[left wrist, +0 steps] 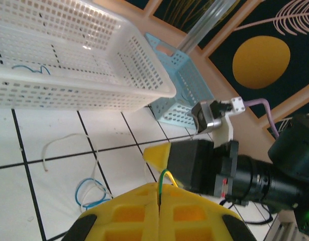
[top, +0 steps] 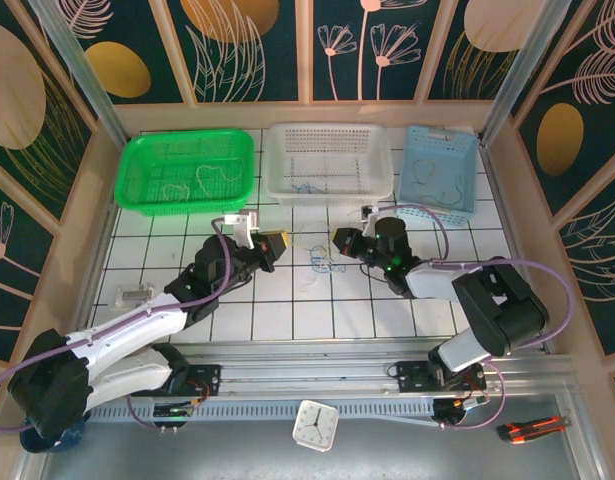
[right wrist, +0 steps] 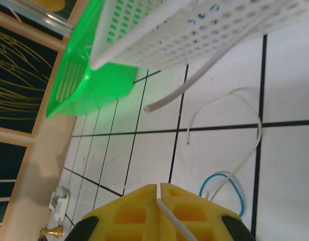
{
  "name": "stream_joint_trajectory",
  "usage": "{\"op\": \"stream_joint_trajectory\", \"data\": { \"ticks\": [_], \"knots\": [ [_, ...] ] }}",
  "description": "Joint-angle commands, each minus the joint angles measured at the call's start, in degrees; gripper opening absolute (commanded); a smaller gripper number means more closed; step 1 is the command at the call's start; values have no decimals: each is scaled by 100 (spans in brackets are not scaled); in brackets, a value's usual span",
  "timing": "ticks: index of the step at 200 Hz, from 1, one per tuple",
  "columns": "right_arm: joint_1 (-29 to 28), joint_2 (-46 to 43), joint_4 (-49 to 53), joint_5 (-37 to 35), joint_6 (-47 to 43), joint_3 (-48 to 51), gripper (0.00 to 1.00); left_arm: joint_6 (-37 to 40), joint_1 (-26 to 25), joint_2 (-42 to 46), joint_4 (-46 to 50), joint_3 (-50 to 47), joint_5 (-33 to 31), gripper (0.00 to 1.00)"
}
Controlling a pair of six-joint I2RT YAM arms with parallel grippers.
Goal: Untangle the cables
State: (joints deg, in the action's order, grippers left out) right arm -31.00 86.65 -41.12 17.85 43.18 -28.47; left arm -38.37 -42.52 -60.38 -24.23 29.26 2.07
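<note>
Left gripper: clenched. Its 2 yellow fingers press together on a thin green-yellow wire, which arches up out of the seam between them. It hangs over the tiled table, just left of the tangle.
Right gripper: clenched on a white cable that runs out of the seam between its 2 yellow fingers. It sits just right of the tangle and faces the left gripper, tips near each other but apart.
Cable tangle: lies on the white tiles, between the 2 grippers and slightly nearer the arm bases, in front of the white basket.
Loose strands: a blue loop and a thin white wire cross each other on the tiles. I cannot tell whether that white wire is the one in the right gripper.
Thicker white cable: passes in front of the white basket, with its free end over a tile.
Baskets: 3 in a row at the far side, namely the green basket, white basket and light blue basket.
Basket contents: pale wires in the green basket, a blue wire in the white basket, and looping wires in the light blue basket.
Near ledge: a small white clock and a utility knife, well apart from the cables.
</note>
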Motion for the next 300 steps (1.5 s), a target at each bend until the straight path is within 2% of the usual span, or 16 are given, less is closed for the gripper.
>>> {"op": "stream_joint_trajectory", "data": {
  "ticks": [1,43,82,143,189,217,246,300],
  "knots": [
    [-239,268,182,-339,-146,-183,0,96,25,141,-141,456,-285,0],
    [-538,867,499,-827,-295,-346,0,435,47,-15,303,1562,-321,0],
    [-532,1138,473,-888,-203,-274,0,743,84,-166,722,2507,-365,0],
    [-534,994,650,-590,-241,-509,0,927,127,-255,808,2784,-352,0],
    [-534,400,1250,-447,-356,-895,34,864,131,-211,613,2332,-241,0],
    [-530,-6,1655,-487,-455,-1112,48,798,143,-169,450,2024,-214,0],
    [-488,-378,1973,-562,-529,-1235,54,683,143,-141,246,1771,-165,0],
    [-298,-1046,1983,-328,-665,-1086,55,387,144,-132,1,1578,-195,0]
  ]
}}
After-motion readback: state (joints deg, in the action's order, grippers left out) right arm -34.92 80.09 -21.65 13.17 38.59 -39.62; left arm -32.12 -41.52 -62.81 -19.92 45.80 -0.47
